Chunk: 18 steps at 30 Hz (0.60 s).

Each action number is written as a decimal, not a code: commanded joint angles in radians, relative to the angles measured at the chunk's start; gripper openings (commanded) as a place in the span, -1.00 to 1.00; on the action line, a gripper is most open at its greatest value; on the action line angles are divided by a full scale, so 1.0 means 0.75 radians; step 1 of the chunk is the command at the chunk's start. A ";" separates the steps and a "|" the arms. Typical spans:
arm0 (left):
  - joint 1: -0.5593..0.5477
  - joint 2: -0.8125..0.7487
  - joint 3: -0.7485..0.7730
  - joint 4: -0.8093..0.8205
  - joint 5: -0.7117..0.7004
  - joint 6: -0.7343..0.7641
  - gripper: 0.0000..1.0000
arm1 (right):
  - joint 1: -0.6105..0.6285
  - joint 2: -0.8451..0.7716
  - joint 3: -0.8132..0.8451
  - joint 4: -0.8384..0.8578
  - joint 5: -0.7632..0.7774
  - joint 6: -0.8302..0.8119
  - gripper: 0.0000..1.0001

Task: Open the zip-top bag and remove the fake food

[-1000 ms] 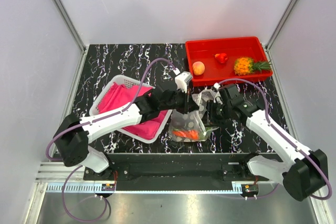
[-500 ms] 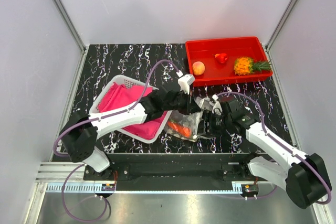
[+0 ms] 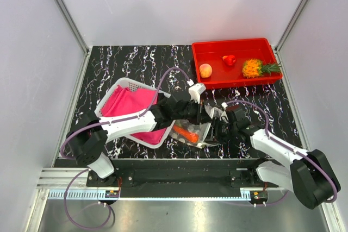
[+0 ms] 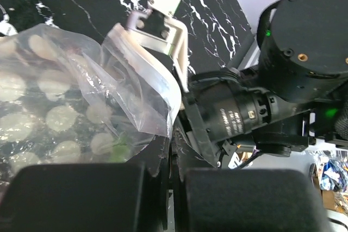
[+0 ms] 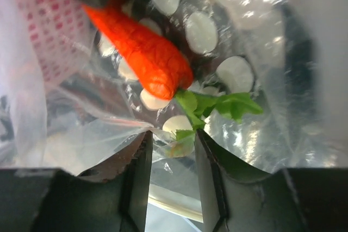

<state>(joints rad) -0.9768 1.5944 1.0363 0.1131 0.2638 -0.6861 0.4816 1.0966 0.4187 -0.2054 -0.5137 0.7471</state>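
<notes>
Carrot (image 5: 144, 61): inside the bag, toward its left end; long axis slanted, leafy end pointing at the right jaws.
Bag (image 4: 65, 112): between the two grippers, near side of the tray.
Left gripper (image 4: 171, 180): jaws almost together, film seemingly pinched in the slit.
Right gripper (image 5: 171, 150): jaws part open around a film fold, just below the leaves; likely the nearer arm.
Tray (image 3: 239, 83): holds three pieces.

A robotics lab test cell is indicated; a black marbled desk (image 3: 130, 63) is enclosed by plain white panels (image 3: 179, 4) set in aluminium posts (image 3: 64, 12); the left arm (image 3: 117, 126) and right arm (image 3: 274, 145) are bolted to a black mounting bar (image 3: 185, 173).
</notes>
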 commanded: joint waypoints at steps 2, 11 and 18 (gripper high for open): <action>-0.033 -0.031 -0.022 0.111 0.014 -0.020 -1.00 | 0.008 -0.073 0.016 -0.027 0.214 -0.004 -0.09; -0.062 -0.115 -0.013 0.054 -0.014 0.004 -1.00 | 0.008 0.025 0.113 -0.117 0.243 -0.131 0.21; -0.062 -0.040 0.044 0.056 0.014 0.007 -1.00 | 0.008 0.117 0.084 -0.058 0.118 -0.113 -0.16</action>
<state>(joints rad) -1.0176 1.5608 1.0206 0.0963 0.2520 -0.6849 0.4843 1.1641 0.4824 -0.2756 -0.3969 0.6765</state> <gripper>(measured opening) 0.008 0.487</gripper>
